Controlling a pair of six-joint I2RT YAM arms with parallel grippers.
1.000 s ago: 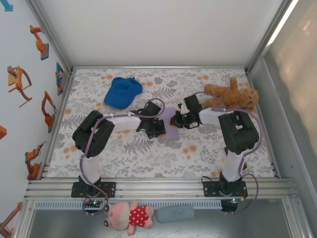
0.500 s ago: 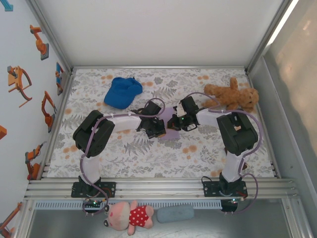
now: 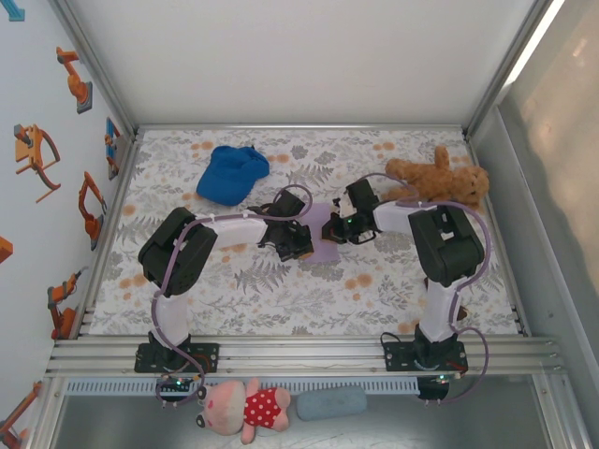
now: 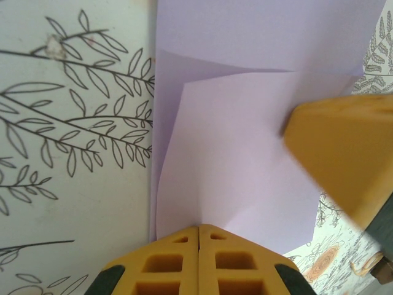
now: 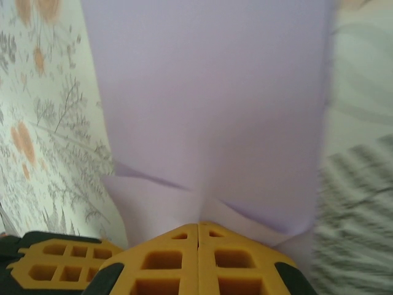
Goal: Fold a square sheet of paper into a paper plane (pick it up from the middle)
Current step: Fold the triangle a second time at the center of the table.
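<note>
The square sheet of paper [image 3: 324, 238] is lavender and lies on the floral cloth mid-table, between the two grippers. One flap of the sheet [image 4: 245, 184] is folded over the layer under it. My left gripper [image 4: 198, 227] is shut, and the paper creases right up to its tip. From the top it sits at the sheet's left edge [image 3: 301, 245]. My right gripper [image 5: 198, 224] is shut too, with the sheet [image 5: 209, 110] puckering at its tip. It is on the sheet's right side [image 3: 341, 226]. The paper plane is not made yet.
A blue cap [image 3: 231, 174] lies at the back left and a brown teddy bear [image 3: 440, 182] at the back right, close to my right arm. A pink plush [image 3: 243, 407] and a grey pad [image 3: 330, 402] lie in front of the rail.
My right gripper swung a little left over the sheet, then came back right. The left gripper has hardly moved. Both stayed shut.
</note>
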